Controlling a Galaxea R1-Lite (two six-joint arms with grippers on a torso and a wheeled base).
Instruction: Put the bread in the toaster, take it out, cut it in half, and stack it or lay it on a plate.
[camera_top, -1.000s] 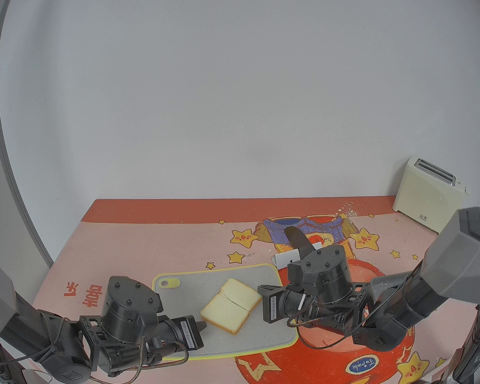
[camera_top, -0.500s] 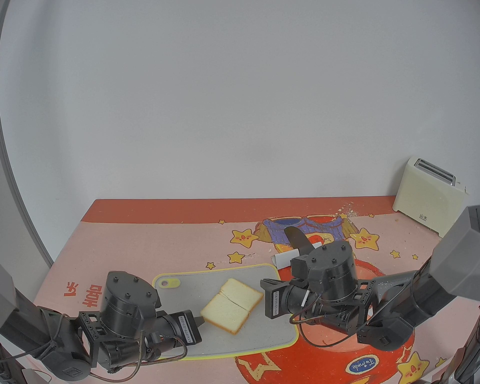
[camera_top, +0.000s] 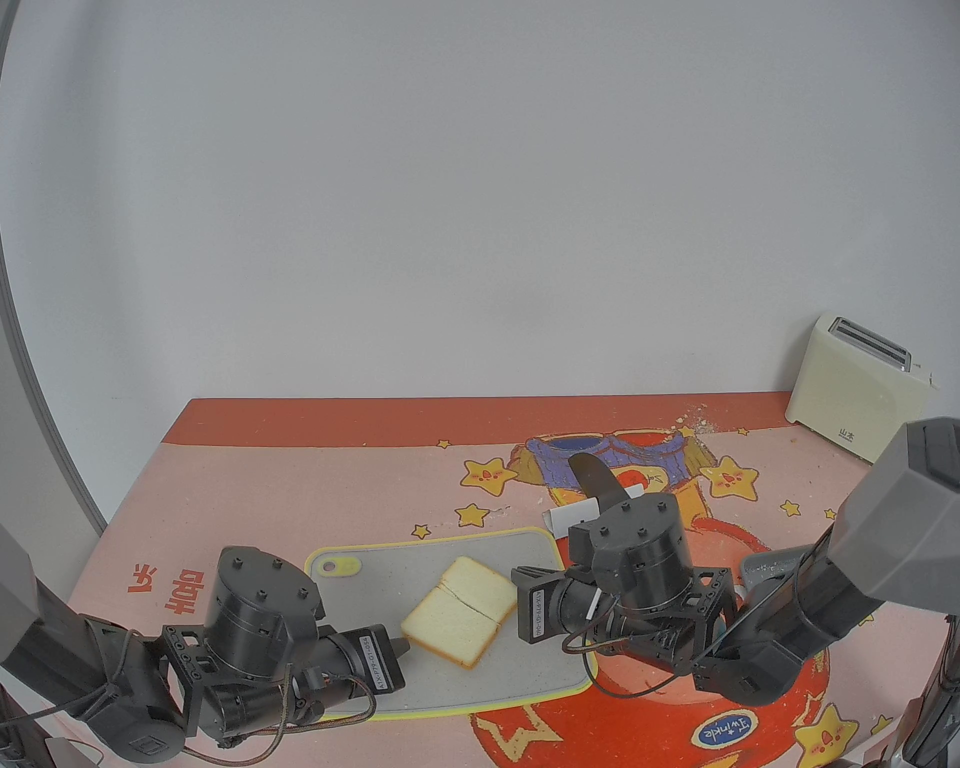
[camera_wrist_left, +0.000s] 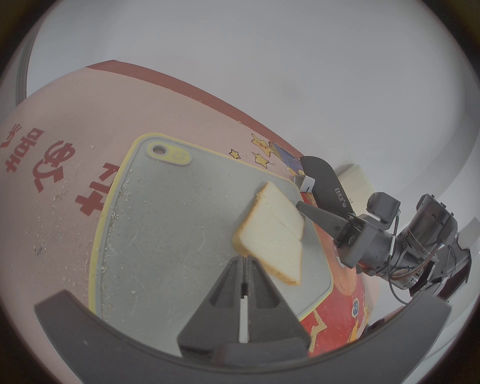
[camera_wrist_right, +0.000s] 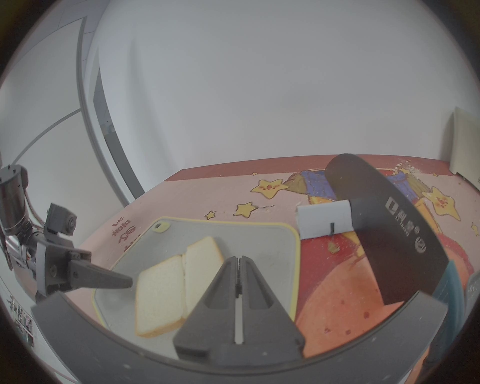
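The left gripper (camera_top: 398, 650) is held low over the near left part of the grey, yellow-rimmed cutting board (camera_top: 365, 590), its fingers (camera_wrist_left: 225, 295) pressed together on nothing. The pale slice of bread (camera_top: 463, 610), already cut into two touching halves, is laid on the board between the grippers. The right gripper (camera_top: 520, 590) is set just beside the bread, fingers likewise together and empty. Behind it on the counter (camera_top: 300, 480) a black-bladed knife (camera_top: 592, 478) is propped up, and a cream toaster (camera_top: 860, 398) is stood far right. With fingers closed, the halves could be shoved across the board rather than gripped, and soft crumb may be torn by a hard pinch.
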